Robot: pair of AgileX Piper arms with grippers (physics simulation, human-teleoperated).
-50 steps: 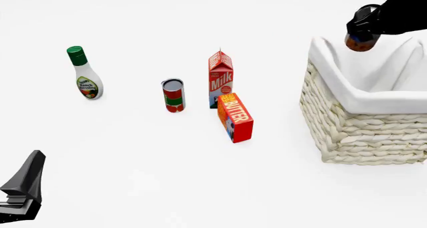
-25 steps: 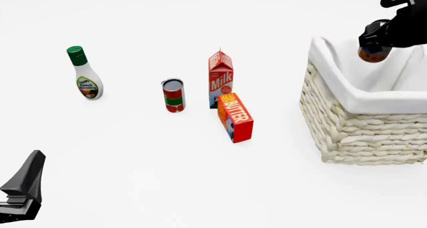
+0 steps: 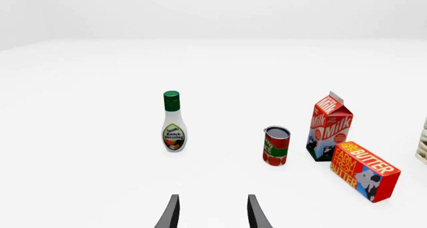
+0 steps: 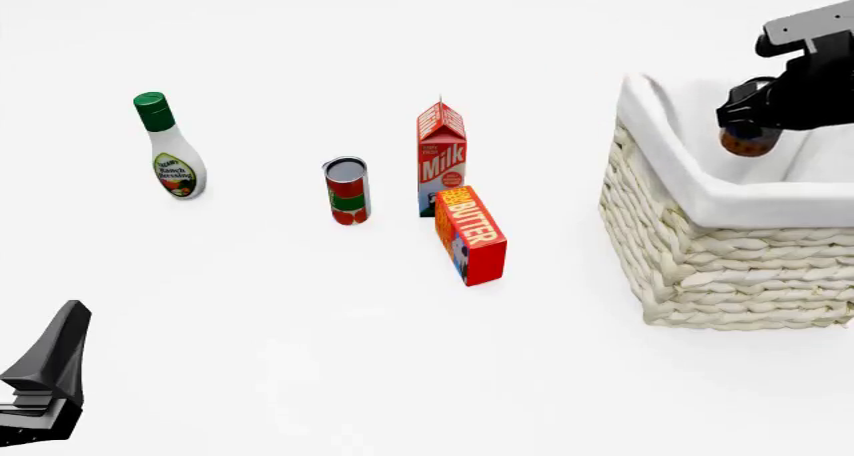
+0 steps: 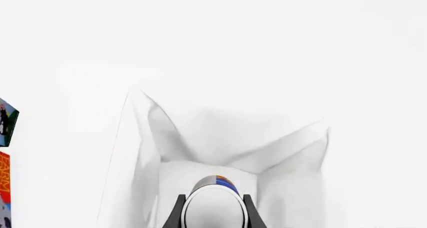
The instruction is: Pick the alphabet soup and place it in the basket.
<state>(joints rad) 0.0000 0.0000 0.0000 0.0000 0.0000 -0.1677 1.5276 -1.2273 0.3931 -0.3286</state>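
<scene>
The alphabet soup (image 4: 746, 142) hangs just inside the basket's mouth, only its orange-brown lower band showing under the black fingers. In the right wrist view its silvery-white lid (image 5: 214, 208) and blue label sit between the two fingers. My right gripper (image 4: 750, 116) is shut on the can, over the basket's left part. The basket (image 4: 727, 246) is large, cream wicker with a white cloth lining (image 5: 200, 138), at the right of the table. My left gripper (image 3: 211, 213) is open with nothing in it, low at the front left corner (image 4: 47, 376).
A red-and-green labelled can (image 4: 347, 191) stands at mid-table, with a milk carton (image 4: 441, 156) to its right. A red butter box (image 4: 470, 234) lies in front of the carton. A ranch dressing bottle (image 4: 170, 148) with a green cap stands at the far left.
My right gripper has carried the alphabet soup rightward and downward, from above the basket's left rim to inside its mouth. The left arm has stayed still.
</scene>
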